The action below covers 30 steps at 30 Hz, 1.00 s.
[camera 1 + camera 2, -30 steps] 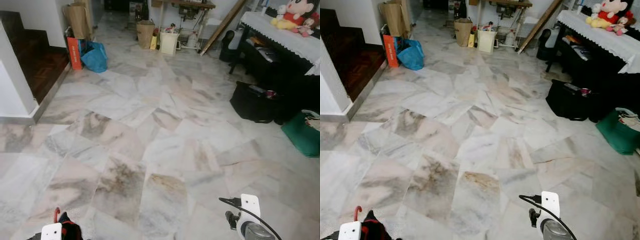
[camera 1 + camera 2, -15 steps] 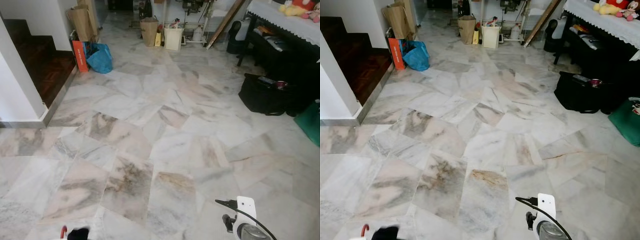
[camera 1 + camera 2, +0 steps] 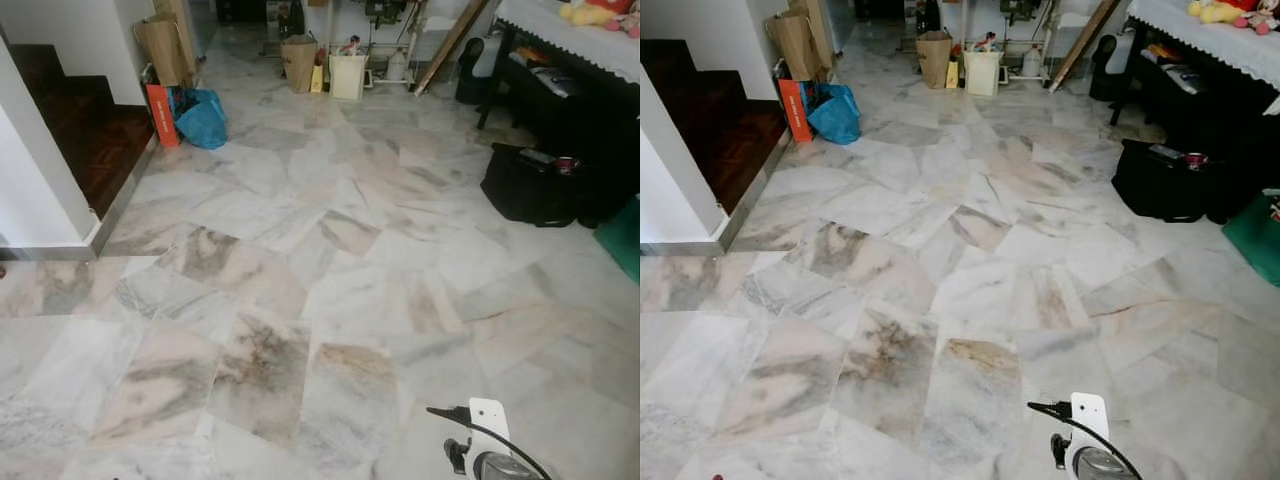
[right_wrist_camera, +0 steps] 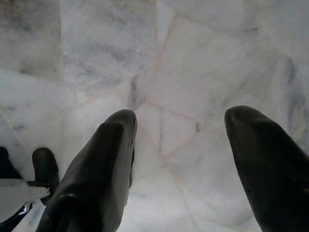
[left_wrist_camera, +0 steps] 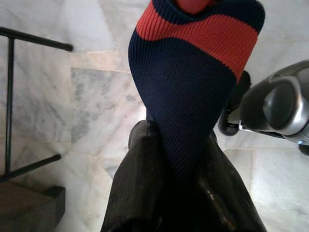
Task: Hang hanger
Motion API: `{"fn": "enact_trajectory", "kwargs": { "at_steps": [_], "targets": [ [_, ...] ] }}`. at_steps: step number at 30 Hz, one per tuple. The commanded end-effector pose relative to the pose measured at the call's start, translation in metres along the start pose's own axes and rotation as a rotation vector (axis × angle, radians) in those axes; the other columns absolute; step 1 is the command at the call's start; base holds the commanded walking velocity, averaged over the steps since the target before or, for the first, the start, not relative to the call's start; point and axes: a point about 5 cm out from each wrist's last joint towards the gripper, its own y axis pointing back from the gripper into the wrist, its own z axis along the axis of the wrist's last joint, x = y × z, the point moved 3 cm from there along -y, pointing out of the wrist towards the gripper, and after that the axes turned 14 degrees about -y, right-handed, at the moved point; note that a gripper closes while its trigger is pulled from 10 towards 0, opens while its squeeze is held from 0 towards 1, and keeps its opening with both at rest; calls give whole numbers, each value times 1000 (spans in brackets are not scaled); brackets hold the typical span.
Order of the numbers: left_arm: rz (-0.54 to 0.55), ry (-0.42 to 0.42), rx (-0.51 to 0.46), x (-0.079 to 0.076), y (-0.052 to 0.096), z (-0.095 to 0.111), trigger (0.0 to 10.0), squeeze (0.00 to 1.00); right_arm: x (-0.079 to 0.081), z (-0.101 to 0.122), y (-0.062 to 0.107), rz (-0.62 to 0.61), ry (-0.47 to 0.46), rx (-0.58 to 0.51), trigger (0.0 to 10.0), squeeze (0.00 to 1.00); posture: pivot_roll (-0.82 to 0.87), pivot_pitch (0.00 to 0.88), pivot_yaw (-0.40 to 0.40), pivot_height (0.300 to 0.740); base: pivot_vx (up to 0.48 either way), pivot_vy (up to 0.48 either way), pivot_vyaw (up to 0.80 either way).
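Knitted cloth (image 5: 193, 82), dark blue with a red stripe, is pinched tight between the jaws of the left gripper (image 5: 176, 159). A bit of red pokes out of the top of the cloth. I think that is the hanger the robot has to hang up, with a top draped over it, but I cannot be sure. The cloth is squeezed hard, likely so nothing slips off while the robot crosses the room. It is kept low and close to the robot's body, over the marble floor (image 3: 300, 250), with a thin black metal frame (image 5: 9, 106) off to one side of it.

The right gripper (image 4: 181, 159) holds nothing. Its jaws are spread wide apart and point down at the floor. The right arm (image 3: 490, 450) hangs low beside the robot, with a black cable looping off it.

Apart from the bars of the black metal frame, no rail or hook can be seen yet. Far across the floor stand a blue bag (image 3: 203, 118) and a paper bag (image 3: 299, 62). A black bag (image 3: 535, 185) sits beside a dark desk (image 3: 560, 95) with a white cloth on it.
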Motion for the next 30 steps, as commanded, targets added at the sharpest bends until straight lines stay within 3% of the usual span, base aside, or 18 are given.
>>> {"fn": "enact_trajectory", "kwargs": {
  "at_steps": [1,30],
  "targets": [
    [2,15,5,4,0,-2,10000,0,0,0,0,-7,6,10,10000,0,76,0,-8,716,0,0,0],
    [6,60,2,-4,0,0,10000,0,-6,4,1,-8,24,9,10000,0,76,0,-59,716,0,0,0]
  ]
}}
